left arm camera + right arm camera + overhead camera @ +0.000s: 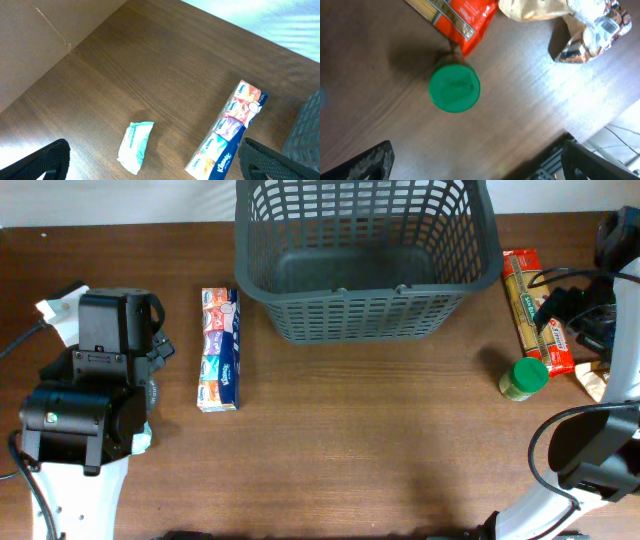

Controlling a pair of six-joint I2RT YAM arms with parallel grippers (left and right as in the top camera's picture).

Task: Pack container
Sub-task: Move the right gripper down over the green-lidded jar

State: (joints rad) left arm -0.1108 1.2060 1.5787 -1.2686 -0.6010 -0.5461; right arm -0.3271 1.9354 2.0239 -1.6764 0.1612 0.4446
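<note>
The container, a large dark grey lattice basket, stands empty at the back middle of the table; its corner shows in the left wrist view. My left gripper hangs open above the table, with a small white and teal packet and a long Kleenex tissue pack lying between its fingers. My right gripper is open over bare wood near the table edge, a green-lidded jar just ahead of it. Neither gripper holds anything.
The tissue pack lies left of the basket. A red spaghetti packet, the green-lidded jar and a crumpled foil bag sit at the right. My left arm covers the left side, my right arm the right edge.
</note>
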